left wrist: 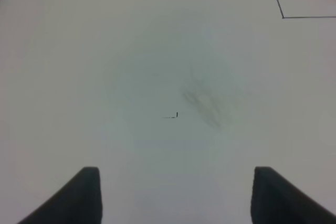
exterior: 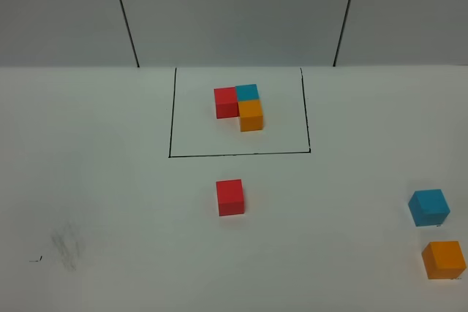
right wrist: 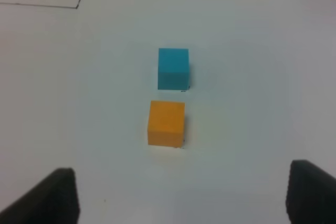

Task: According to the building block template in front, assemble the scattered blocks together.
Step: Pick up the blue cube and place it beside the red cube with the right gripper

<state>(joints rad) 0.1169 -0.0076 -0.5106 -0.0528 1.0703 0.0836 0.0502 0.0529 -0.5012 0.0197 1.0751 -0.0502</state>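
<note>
The building block template (exterior: 238, 105) is a joined red, blue and orange L inside a thin black outline (exterior: 170, 156) at the back middle. A loose red cube (exterior: 229, 197) sits just in front of that outline. At the right edge of the table lie a loose light blue cube (exterior: 428, 207) (right wrist: 173, 68) and, nearer the front, an orange cube (exterior: 443, 259) (right wrist: 166, 123). My right gripper (right wrist: 184, 171) is open, short of the orange cube, with nothing between its fingers. My left gripper (left wrist: 176, 174) is open over bare table. Neither gripper shows in the high view.
A grey smudge (exterior: 69, 245) (left wrist: 205, 103) and a small black mark (left wrist: 175, 115) lie on the white table at front left. A corner of the outline (left wrist: 283, 17) (right wrist: 77, 7) shows in both wrist views. Grey wall panels stand behind the table.
</note>
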